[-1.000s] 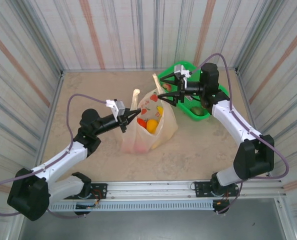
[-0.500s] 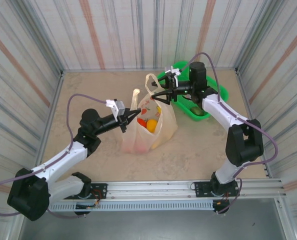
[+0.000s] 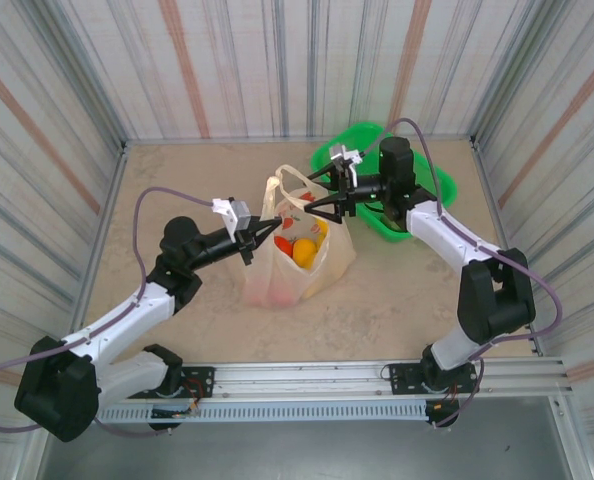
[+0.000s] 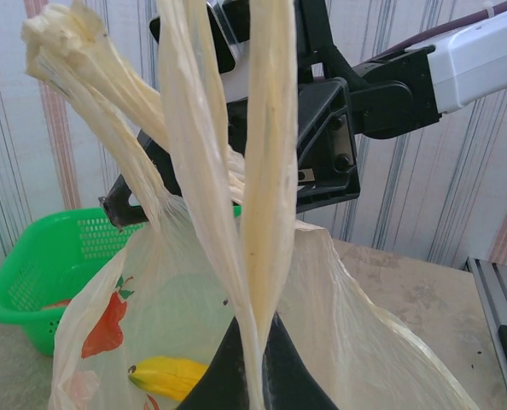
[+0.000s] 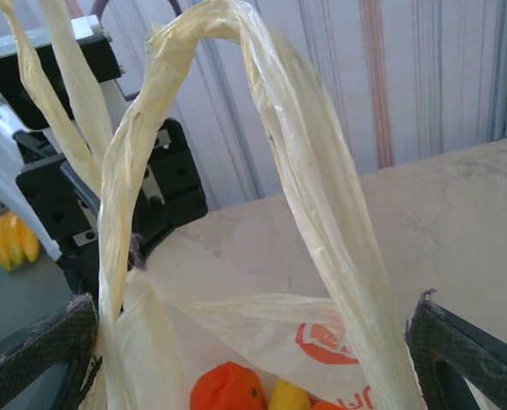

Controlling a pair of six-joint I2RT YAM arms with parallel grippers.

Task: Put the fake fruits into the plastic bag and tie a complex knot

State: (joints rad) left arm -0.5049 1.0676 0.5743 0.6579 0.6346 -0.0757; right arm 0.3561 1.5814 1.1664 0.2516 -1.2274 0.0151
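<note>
Left hand clamped tight on one handle of the plastic bag. The bag sits on the worktop just ahead of that hand. We see fake fruits inside, below both hands. Right hand has its jaws wide, straddling the other handle loop and gripping nothing. Green basket sits behind the right hand.

2 black-and-white arms, purple cables
</note>
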